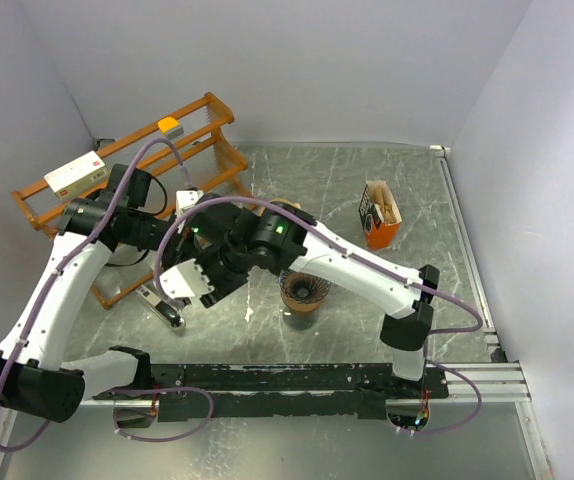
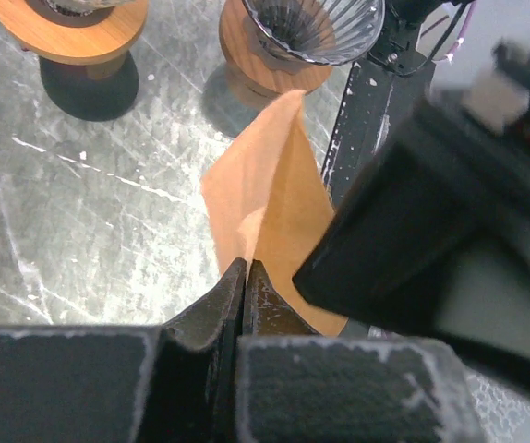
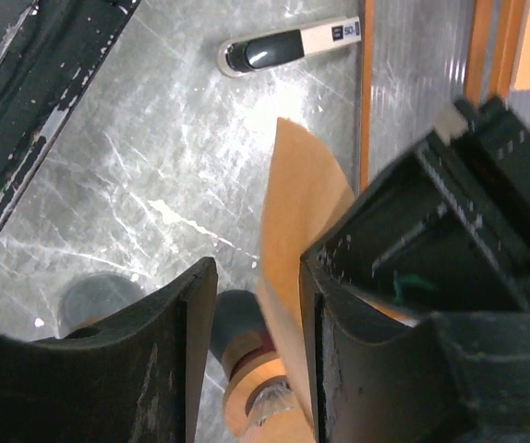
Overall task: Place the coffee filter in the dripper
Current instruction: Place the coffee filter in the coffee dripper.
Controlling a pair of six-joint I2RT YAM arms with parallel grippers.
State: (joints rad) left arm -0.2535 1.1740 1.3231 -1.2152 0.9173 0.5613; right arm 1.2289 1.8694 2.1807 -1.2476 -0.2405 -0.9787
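Observation:
My left gripper (image 2: pixel 246 268) is shut on the lower edge of a brown paper coffee filter (image 2: pixel 265 194), held above the table. The filter's tip points toward the glass dripper (image 2: pixel 313 28) on its wooden base, a short way beyond. In the right wrist view the same filter (image 3: pixel 304 203) stands between the parted jaws of my right gripper (image 3: pixel 258 263). It lies against the right finger (image 3: pixel 325 305), with a gap to the left one. From above, both grippers meet left of the dripper (image 1: pixel 302 290), and the arms hide the filter.
An orange holder with spare filters (image 1: pixel 379 215) stands at the back right. A wooden rack (image 1: pixel 127 170) carrying a white box fills the back left. A black-and-white handheld device (image 1: pixel 162 305) lies near the front left. A second wood-based stand (image 2: pixel 71 23) sits beside the dripper.

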